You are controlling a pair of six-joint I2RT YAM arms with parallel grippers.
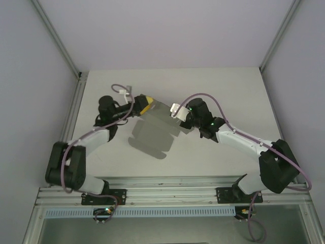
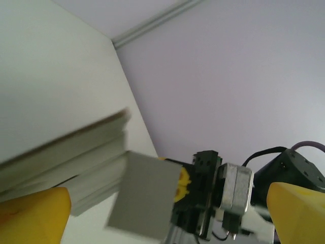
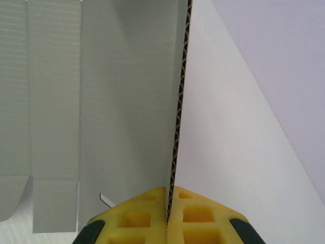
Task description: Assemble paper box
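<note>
The paper box [image 1: 152,133] is a flat grey die-cut card sheet, held tilted above the white table between the two arms. My right gripper [image 1: 179,116] is shut on its right edge. In the right wrist view the yellow pads [image 3: 147,221] pinch the corrugated edge of the paper box [image 3: 117,101], and my right gripper [image 3: 167,216] has no gap. My left gripper [image 1: 147,107] is at the sheet's upper left corner. In the left wrist view my left gripper [image 2: 165,206] stands wide open, a grey flap of the paper box [image 2: 144,195] lying between its yellow fingertips [image 2: 33,216] without being pinched.
The white table [image 1: 228,91] is enclosed by pale walls with metal corner posts [image 1: 56,40]. An aluminium rail [image 1: 167,195] runs along the near edge by the arm bases. Purple cables loop over both arms.
</note>
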